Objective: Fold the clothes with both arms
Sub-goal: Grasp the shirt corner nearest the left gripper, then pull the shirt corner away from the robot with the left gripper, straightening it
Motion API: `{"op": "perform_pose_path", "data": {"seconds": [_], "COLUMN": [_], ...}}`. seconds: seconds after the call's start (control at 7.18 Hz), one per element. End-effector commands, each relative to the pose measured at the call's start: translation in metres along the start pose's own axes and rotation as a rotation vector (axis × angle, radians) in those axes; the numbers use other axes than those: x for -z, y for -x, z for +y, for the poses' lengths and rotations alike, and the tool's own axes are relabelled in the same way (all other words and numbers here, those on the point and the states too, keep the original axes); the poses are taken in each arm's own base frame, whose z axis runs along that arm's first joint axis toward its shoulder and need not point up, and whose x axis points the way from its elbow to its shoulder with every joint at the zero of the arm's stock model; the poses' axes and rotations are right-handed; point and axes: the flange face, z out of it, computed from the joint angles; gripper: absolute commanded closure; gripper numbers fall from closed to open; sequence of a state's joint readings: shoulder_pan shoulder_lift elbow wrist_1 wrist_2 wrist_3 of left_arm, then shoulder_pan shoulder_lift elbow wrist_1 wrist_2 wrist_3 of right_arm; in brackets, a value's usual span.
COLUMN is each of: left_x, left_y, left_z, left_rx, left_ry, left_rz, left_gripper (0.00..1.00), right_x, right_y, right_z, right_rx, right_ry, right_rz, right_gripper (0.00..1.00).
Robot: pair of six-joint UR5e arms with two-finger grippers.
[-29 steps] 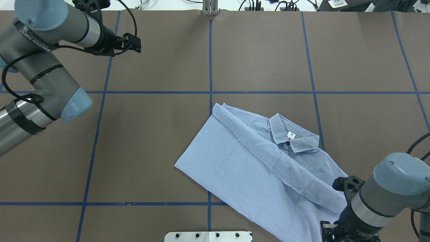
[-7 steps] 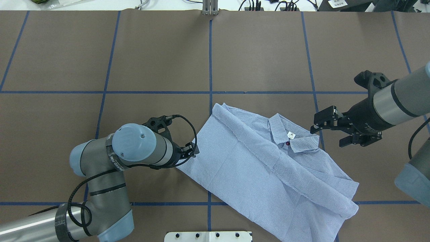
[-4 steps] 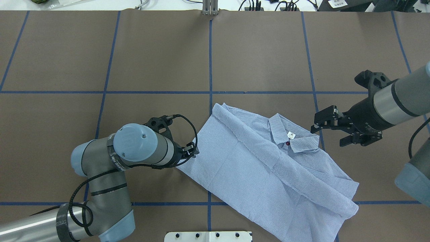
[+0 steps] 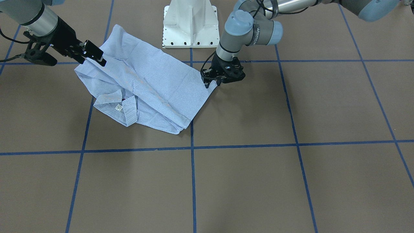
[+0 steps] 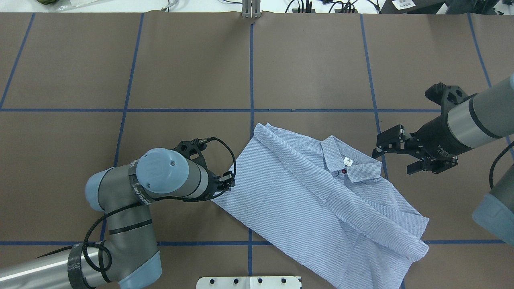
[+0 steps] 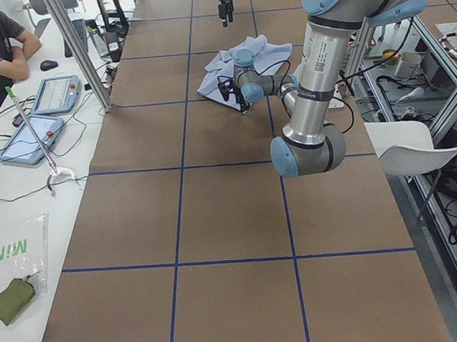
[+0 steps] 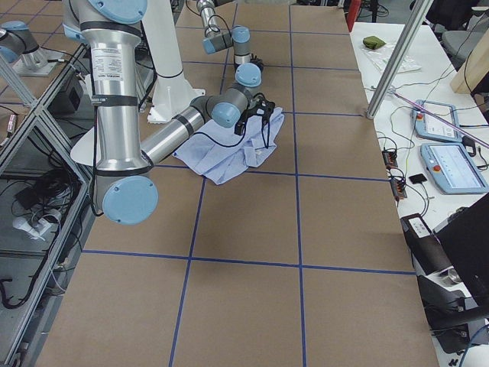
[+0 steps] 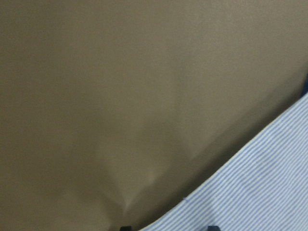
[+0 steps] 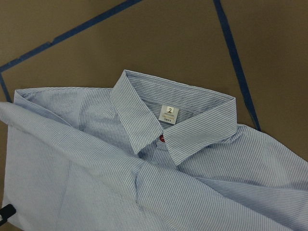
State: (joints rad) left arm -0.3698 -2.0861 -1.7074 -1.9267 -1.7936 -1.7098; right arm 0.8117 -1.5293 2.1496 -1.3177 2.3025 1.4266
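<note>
Brown table [image 5: 180,60], shirt [image 5: 305,200] edge inside released left tool [image 5: 229,183], released right tool [image 5: 392,160] beside collar [image 5: 363,170].

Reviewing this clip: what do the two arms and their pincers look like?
The left arm and right arm are round grey metal tubes with light blue joint caps and black wrist bands carrying white lettering too small to read. A thin black cable loops along the left arm. The left pincer and right pincer are black, with two fingers each.
</note>
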Motion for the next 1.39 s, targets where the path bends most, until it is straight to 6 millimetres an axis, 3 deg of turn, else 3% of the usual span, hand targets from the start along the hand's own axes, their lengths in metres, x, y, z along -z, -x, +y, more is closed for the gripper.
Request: {"op": "perform_pose_path", "data": {"seconds": [0.0,0.28,0.56,0.84,1.11,1.25], "left_x": [0.000,0.000,0.001,0.002,0.002,0.002], "left_y": [-0.001,-0.001,-0.001,0.000,0.006,-0.001], "left_z": [0.001,0.001,0.002,-0.004,-0.053,-0.080], "left_rx": [0.000,-0.001,-0.001,0.005,0.036,0.031], "left_ry": [0.003,0.003,0.006,-0.005,-0.072,-0.103], "left_rz": [0.001,0.001,0.001,-0.013,-0.032,-0.038], "left_gripper": [0.78,0.81,1.00,1.00,1.00,1.00], "right_x": [0.001,0.000,-0.001,0.001,0.001,0.002], "right_y": [-0.002,-0.003,-0.004,-0.004,-0.004,-0.004], "right_z": [-0.002,-0.005,-0.006,-0.006,-0.006,-0.008], "right_rx": [-0.005,-0.010,-0.013,-0.013,-0.013,-0.016], "right_ry": [-0.004,-0.005,-0.006,-0.009,-0.007,-0.011], "right_rz": [0.001,0.005,0.007,0.004,0.004,0.003], "right_gripper": [0.00,0.00,0.00,0.00,0.00,0.00]}}
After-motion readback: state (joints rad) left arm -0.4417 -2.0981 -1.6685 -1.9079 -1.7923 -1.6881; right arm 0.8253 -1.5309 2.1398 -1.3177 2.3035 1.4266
